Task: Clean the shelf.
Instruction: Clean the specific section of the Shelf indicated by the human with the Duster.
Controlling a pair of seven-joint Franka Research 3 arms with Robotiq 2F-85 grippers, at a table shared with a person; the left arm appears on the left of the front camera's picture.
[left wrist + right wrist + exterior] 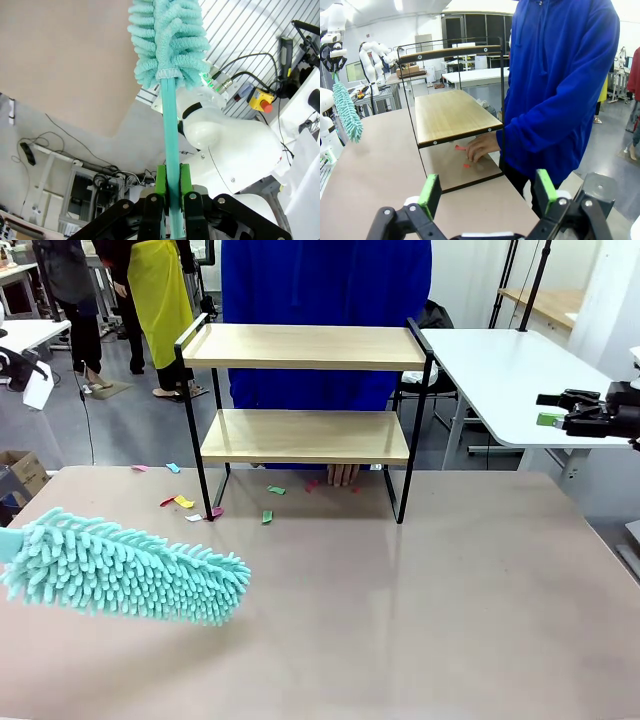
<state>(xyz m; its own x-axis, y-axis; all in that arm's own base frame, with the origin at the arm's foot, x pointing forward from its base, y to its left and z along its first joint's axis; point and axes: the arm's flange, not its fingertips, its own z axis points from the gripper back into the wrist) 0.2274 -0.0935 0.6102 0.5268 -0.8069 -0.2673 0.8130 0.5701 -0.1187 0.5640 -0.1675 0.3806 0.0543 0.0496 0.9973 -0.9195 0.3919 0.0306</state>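
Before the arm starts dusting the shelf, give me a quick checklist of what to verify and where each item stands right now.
1. Duster gripped: ok, left gripper shut on its handle.
2. Duster apart from shelf: ok, it hangs over the table at the near left.
3. Person's hand away from shelf: not ok, it rests on the table under the lower board.
4. Right gripper out of the path: ok, open, off to the right.
5. Dust on the boards: cannot tell.

Bare table (420,600) lies before the shelf (305,435); a person's hand (343,474) blocks the gap beneath its lower board.
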